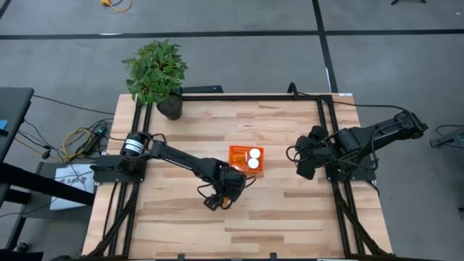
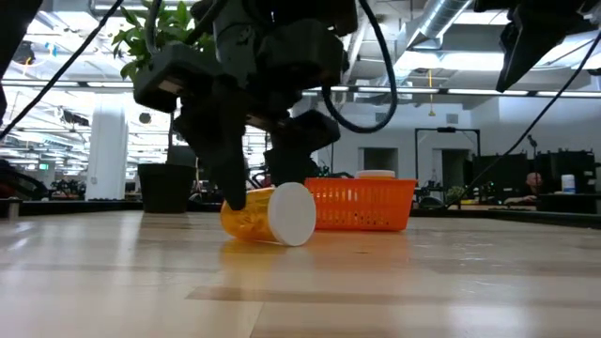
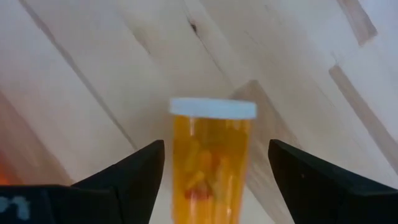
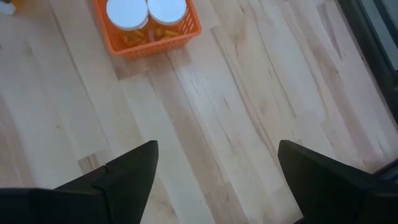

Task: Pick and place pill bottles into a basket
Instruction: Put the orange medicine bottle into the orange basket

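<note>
A pill bottle [image 3: 211, 168] lies on its side on the wood, an orange cylinder with a white cap [image 3: 213, 108]. It also shows in the low view [image 2: 268, 216], near the orange basket [image 2: 366, 207]. My left gripper [image 3: 216, 149] is open and low over the bottle, with one finger on each side and a gap to each. In the high view my left gripper [image 1: 215, 199] covers the bottle. The basket [image 1: 236, 161] holds two bottles standing upright, caps up [image 4: 126, 12]. My right gripper [image 4: 217, 149] is open and empty, right of the basket [image 4: 161, 38].
A potted plant [image 1: 156, 72] stands at the table's far left corner. Bare wood lies between the basket and my right gripper [image 1: 303, 170], and along the near edge. Black frame rails run along both sides of the table.
</note>
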`<control>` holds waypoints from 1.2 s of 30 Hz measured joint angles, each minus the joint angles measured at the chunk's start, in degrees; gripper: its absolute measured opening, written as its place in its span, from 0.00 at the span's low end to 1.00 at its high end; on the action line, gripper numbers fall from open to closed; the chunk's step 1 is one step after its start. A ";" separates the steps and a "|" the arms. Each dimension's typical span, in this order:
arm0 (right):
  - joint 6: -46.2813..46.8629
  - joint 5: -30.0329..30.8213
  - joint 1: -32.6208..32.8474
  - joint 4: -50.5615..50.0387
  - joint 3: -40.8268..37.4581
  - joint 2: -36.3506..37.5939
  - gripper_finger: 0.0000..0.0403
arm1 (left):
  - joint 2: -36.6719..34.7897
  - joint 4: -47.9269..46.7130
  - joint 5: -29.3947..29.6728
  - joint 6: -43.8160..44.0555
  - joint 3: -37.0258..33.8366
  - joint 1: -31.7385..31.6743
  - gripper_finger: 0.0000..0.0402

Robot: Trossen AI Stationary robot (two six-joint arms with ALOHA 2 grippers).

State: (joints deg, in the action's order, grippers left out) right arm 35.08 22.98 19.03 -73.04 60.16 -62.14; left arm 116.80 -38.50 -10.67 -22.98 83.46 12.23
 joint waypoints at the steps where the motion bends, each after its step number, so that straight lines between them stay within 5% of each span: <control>1: -0.14 -0.10 0.00 0.00 0.00 0.01 0.81 | 0.34 0.31 -0.32 0.00 0.07 0.00 0.69; 12: -0.58 -0.37 0.00 0.29 0.02 0.01 0.81 | 1.04 0.61 0.62 0.07 -0.05 0.00 0.68; 36: -0.58 -0.41 0.00 1.54 0.02 0.01 0.81 | 2.46 0.91 1.28 1.77 -0.20 0.02 0.49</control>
State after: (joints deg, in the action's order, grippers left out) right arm 34.50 22.57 19.03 -71.50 60.18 -62.13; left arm 119.26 -37.58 -9.39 -21.21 83.26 12.25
